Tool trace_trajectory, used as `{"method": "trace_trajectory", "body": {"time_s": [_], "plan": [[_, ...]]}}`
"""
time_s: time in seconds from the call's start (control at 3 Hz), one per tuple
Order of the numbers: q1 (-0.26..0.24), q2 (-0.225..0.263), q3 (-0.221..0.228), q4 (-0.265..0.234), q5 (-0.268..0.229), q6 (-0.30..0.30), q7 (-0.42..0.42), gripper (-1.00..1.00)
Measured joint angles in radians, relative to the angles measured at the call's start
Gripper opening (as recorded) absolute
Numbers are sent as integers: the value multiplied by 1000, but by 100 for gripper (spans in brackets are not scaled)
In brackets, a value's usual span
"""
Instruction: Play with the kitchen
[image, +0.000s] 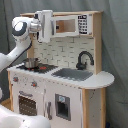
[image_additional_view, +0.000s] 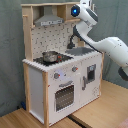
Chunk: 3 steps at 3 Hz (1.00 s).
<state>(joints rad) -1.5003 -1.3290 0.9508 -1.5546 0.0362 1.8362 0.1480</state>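
- Where the first exterior view is nearest the camera, the kitchen (image: 60, 95) shows its white front, with a windowed oven door (image: 27, 104) low on the first exterior view's left and another door with a dark panel (image: 62, 106) just to the right of it.
- On top of that front lies the counter (image: 102, 79), a white slab with a rounded end on the first exterior view's right.
- Set into it is the grey sink (image: 74, 74), with the black faucet (image: 84, 59) arching up behind.
- Left of the sink, a metal pot (image: 30, 63) sits on the stove; in the second exterior view the same pot (image_additional_view: 49, 56) stands near the front corner.
- Farther back and higher, the microwave cabinet (image: 77, 24) fills the upper shelf.
- Up at that shelf, the white arm (image_additional_view: 107, 46) brings the tool (image: 45, 25) against the upper cabinet's front; the microwave's door is open.
- In the second exterior view the grey range hood (image_additional_view: 49, 20) hangs above the stove.
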Motion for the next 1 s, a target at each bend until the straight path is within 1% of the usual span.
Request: {"method": "trace_trajectory", "body": {"time_s": [0.67, 1.0], "plan": [[77, -2, -40, -148, 0, 140, -43, -100], [123, -4, -47, -223, 0, 207, -49, -100]]}}
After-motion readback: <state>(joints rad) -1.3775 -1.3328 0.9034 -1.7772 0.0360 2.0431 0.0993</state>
